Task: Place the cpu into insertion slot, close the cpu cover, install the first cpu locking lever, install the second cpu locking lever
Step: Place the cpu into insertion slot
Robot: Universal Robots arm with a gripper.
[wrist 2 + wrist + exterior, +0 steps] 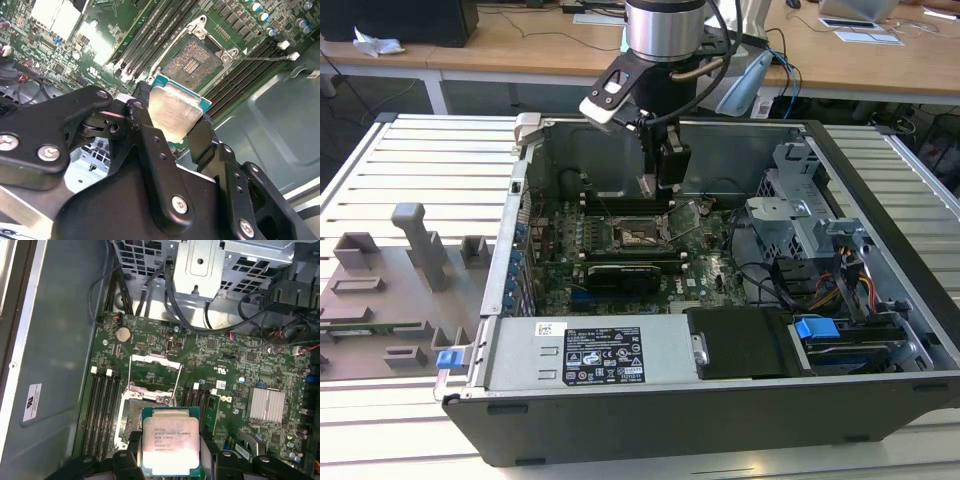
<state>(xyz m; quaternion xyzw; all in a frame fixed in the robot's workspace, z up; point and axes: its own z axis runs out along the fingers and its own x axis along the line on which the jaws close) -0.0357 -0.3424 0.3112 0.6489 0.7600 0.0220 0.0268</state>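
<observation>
- Fixtures of grey plastic stand on a board at the exterior view's left, on the slatted table beside the open computer case.
- Inside the case, at its near left, lies a metal box with a white label. Farther back the green motherboard lies flat on the case floor.
- Mid-board sits the insertion slot, its dark centre bare and uncovered in the second wrist view.
- The cpu cover is swung open off the slot in the first wrist view.
- The gripper hangs over the far side of the slot, fingers clamped on two opposite edges of the cpu.
- The cpu is held above the board, clear of the slot. Its silver metal top faces up, away from the board, and its green rim shows along one edge.
- In the first wrist view the cpu overlaps part of the slot, and its slightly longer sides run the same way as the black memory slots.
- At the exterior view's right, a metal drive cage holds the far corner. Coloured cables and a blue clip lie nearer.
</observation>
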